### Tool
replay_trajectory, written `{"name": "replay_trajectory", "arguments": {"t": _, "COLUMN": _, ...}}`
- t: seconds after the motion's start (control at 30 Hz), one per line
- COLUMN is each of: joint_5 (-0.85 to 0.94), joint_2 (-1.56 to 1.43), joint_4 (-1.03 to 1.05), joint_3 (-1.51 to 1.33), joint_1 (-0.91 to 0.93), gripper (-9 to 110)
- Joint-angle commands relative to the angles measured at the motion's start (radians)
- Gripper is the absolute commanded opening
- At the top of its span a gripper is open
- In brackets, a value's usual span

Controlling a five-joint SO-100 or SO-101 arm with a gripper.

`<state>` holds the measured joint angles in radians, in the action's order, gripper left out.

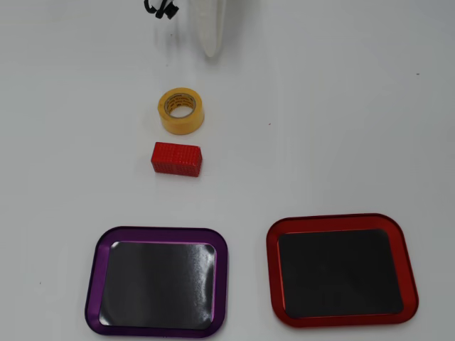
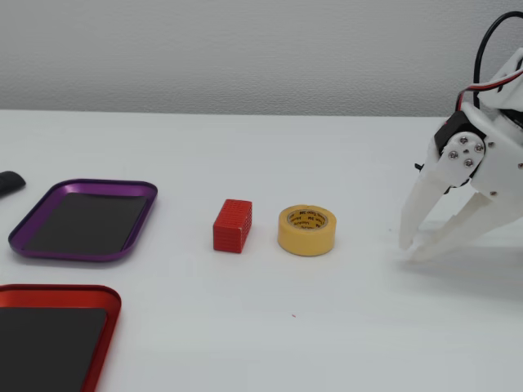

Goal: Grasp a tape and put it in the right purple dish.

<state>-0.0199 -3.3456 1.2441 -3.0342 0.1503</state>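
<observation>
Nothing done yet — the small yellow roll of tape [image 2: 306,230] sits untouched on the white counter [image 2: 327,327]. The white claw [image 2: 411,249], fingers slightly apart and empty, hovers nearby — grasp, carry and drop into the purple-rimmed metal dish [image 2: 49,249] remain.

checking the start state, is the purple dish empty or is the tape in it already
Empty: the purple dish shows only its dark base; the tape lies flat on the table.
</observation>
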Motion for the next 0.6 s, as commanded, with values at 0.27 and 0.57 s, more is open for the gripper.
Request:
{"name": "replay_trajectory", "arguments": {"t": 0.27, "joint_5": 0.014, "joint_2": -0.06, "joint_4": -0.043, "joint_3": -0.006, "joint_1": 0.008, "gripper": 0}}
{"name": "replay_trajectory", "arguments": {"t": 0.57, "joint_5": 0.186, "joint_2": -0.058, "joint_4": -0.06, "joint_3": 0.009, "joint_1": 0.008, "gripper": 0}}
